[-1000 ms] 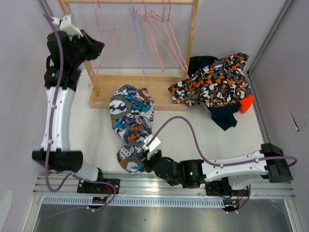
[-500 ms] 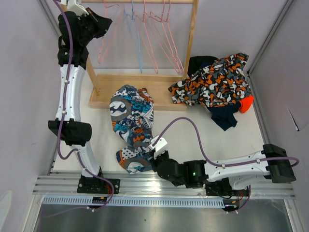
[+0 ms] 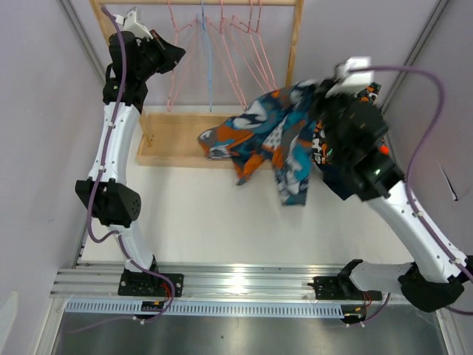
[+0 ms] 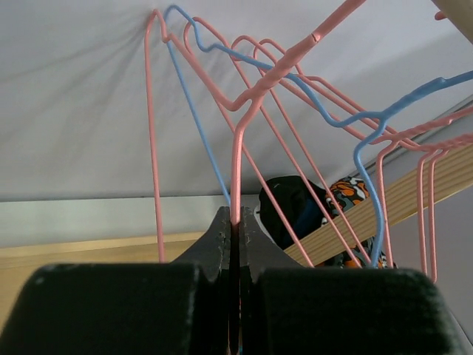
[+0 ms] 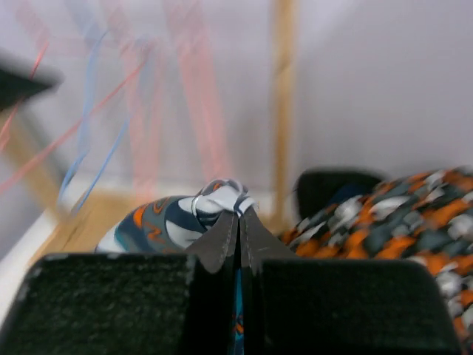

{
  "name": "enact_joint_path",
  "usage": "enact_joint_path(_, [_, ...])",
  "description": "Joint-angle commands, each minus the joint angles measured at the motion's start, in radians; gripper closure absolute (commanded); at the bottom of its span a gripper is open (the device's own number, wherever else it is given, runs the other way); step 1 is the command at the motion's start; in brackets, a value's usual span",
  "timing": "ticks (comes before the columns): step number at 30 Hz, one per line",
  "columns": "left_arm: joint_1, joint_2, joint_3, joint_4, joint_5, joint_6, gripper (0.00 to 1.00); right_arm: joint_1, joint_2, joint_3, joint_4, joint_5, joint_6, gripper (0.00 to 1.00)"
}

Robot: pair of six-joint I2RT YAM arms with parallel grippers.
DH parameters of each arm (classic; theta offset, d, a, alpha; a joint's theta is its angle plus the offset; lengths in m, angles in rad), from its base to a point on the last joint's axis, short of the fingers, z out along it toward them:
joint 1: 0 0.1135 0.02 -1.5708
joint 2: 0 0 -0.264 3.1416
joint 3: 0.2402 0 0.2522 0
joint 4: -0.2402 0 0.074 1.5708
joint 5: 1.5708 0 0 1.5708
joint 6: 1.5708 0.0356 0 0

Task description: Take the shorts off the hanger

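From above, the left arm [image 3: 111, 155] reaches to the far left of the wooden rack [image 3: 177, 144], and the left fingers [image 3: 176, 53] sit among the wire hangers [image 3: 244, 66] on its rail. The right arm [image 3: 403, 207] is raised on the right. The right fingers [image 3: 323, 97] hold the teal-orange-white shorts [image 3: 270, 129] in the air in front of the rack. The cloth stretches left and droops clear of the worktop [image 3: 222, 214]. The wrist hides the exact grip here. Behind that arm, at the far right, a bit of the camouflage shorts [image 3: 367, 92] and a corner of the bright orange shorts [image 3: 382, 151] show.

In the left wrist view, the fingers are pressed together on the thin wire of a pink hanger [image 4: 238, 155], with no gap showing. A blue hanger [image 4: 198, 122] hangs just beyond it. The black shorts [image 4: 284, 211] lie farther off by the rack's wooden bar.

The right wrist view is blurred. Its fingers are closed tight, pinching a fold of the teal-orange-white shorts, which bulge to the left of the tips. The camouflage shorts spread at the right, with what is probably the black pair behind them.
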Motion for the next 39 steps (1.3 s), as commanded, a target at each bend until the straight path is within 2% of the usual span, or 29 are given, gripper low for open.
enact_joint_path(1, [0.001,-0.051,-0.014,-0.026,0.004,0.026,1.0,-0.278,0.098,0.252,-0.098,-0.234,-0.019,1.0])
enact_joint_path(4, [0.001,-0.056,-0.04,-0.019,0.018,0.023,1.0,-0.415,0.249,0.462,-0.126,-0.316,0.021,1.0])
enact_joint_path(12, [0.002,-0.065,-0.082,0.021,0.036,0.013,1.0,-0.588,0.67,1.031,-0.157,-0.365,0.053,1.0])
enact_joint_path(14, [0.006,-0.059,-0.067,0.015,0.039,0.011,1.0,-0.632,0.782,1.143,-0.125,-0.371,0.055,1.0])
enact_joint_path(17, [0.007,-0.044,-0.054,0.01,0.051,0.005,1.0,-0.68,0.856,1.184,-0.024,-0.345,0.109,1.0])
enact_joint_path(19, [0.007,-0.039,-0.05,0.012,0.057,0.003,1.0,-0.738,0.893,1.179,0.056,-0.328,0.17,1.0])
enact_joint_path(23, [0.009,-0.039,-0.057,-0.002,0.048,0.02,1.0,-0.803,0.946,1.141,0.099,-0.259,0.202,1.0])
enact_joint_path(25, [0.009,-0.042,-0.057,0.0,0.045,0.02,1.0,-0.822,0.953,1.061,0.099,-0.244,0.222,1.0])
enact_joint_path(29, [0.009,-0.034,-0.057,0.0,0.035,0.02,1.0,-0.826,0.928,0.738,0.209,-0.233,0.251,1.0])
enact_joint_path(33, [0.009,-0.033,-0.057,-0.014,0.035,0.023,1.0,-0.83,0.98,0.617,0.167,-0.148,0.303,1.0])
enact_joint_path(36, [0.009,-0.034,-0.062,-0.022,0.027,0.026,1.0,-0.833,0.973,0.492,0.153,0.018,0.384,1.0])
enact_joint_path(39, [0.007,-0.036,-0.059,-0.028,0.027,0.031,1.0,-0.901,0.966,0.448,0.063,0.086,0.475,1.0])
